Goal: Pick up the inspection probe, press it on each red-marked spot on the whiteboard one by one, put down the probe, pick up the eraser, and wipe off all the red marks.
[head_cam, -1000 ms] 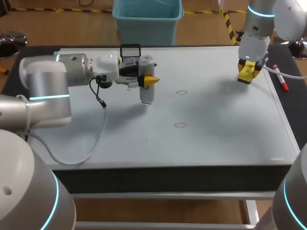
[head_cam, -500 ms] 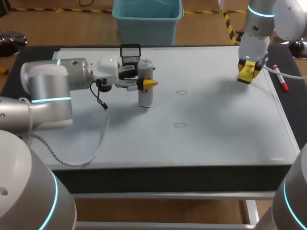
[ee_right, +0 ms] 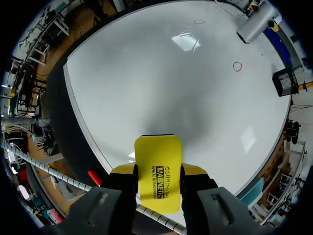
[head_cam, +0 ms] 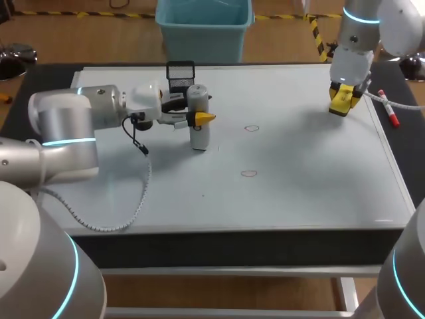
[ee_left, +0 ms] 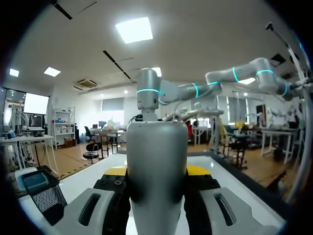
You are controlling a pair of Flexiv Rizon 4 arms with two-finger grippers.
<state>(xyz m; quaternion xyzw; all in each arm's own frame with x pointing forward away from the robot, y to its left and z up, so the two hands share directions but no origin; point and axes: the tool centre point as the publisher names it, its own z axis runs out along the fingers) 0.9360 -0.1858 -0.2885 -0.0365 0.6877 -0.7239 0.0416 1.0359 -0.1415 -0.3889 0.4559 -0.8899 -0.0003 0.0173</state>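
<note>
Two red marks (head_cam: pixel 251 127) show on the whiteboard (head_cam: pixel 312 193), which covers most of the dark table, the nearer mark (head_cam: pixel 248 173) well apart from both arms. A black mesh holder (head_cam: pixel 180 71) stands at the far edge and a red marker (head_cam: pixel 390 114) lies beside the board. Whether the probe (head_cam: pixel 198 136) touches the board with its lower end is hard to make out. It stands upright, clamped from both sides in the left gripper (head_cam: pixel 201 117). The right gripper (head_cam: pixel 343 101) hangs over the far right corner, its fingers closed on the yellow eraser (ee_right: pixel 157 164).
</note>
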